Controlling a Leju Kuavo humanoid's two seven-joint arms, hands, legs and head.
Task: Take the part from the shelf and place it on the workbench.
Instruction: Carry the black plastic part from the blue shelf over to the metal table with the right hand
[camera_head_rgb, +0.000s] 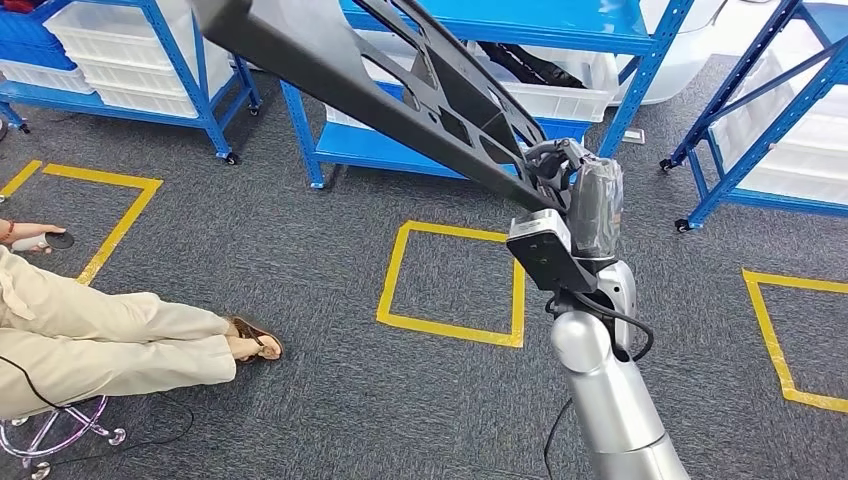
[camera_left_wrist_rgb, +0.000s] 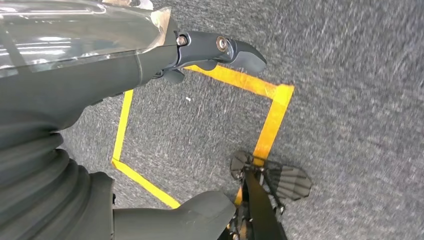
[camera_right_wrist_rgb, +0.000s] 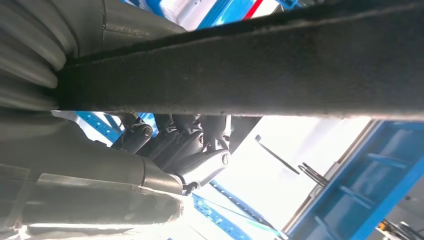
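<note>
The right hand (camera_head_rgb: 560, 172) has its fingers wrapped around the near end of the part (camera_head_rgb: 400, 90), a long black flat frame with cut-out openings, and carries it in the air. From the hand the part reaches up and to the far left across the head view, over the grey carpet. In the right wrist view the same part (camera_right_wrist_rgb: 250, 65) runs as a thick dark bar right across the hand, with the dark fingers (camera_right_wrist_rgb: 190, 150) curled beneath it, so the grip looks firm.

The left hand (camera_left_wrist_rgb: 150, 65) hangs low over the floor with nothing in it; one dark finger (camera_left_wrist_rgb: 235, 50) stretches out straight and the thumb sits well apart from it, so the hand reads as wide.

Blue shelves (camera_head_rgb: 470, 150) holding white bins stand at the far side. Yellow tape squares (camera_head_rgb: 450, 285) mark the carpet in the middle and to the right. A seated person's legs (camera_head_rgb: 110, 340) lie at the near left.

Judging by this, the pick from the shelf is done: the part is off the rack and lifted clear. No workbench appears ahead, so the carry and the placing are still to do
</note>
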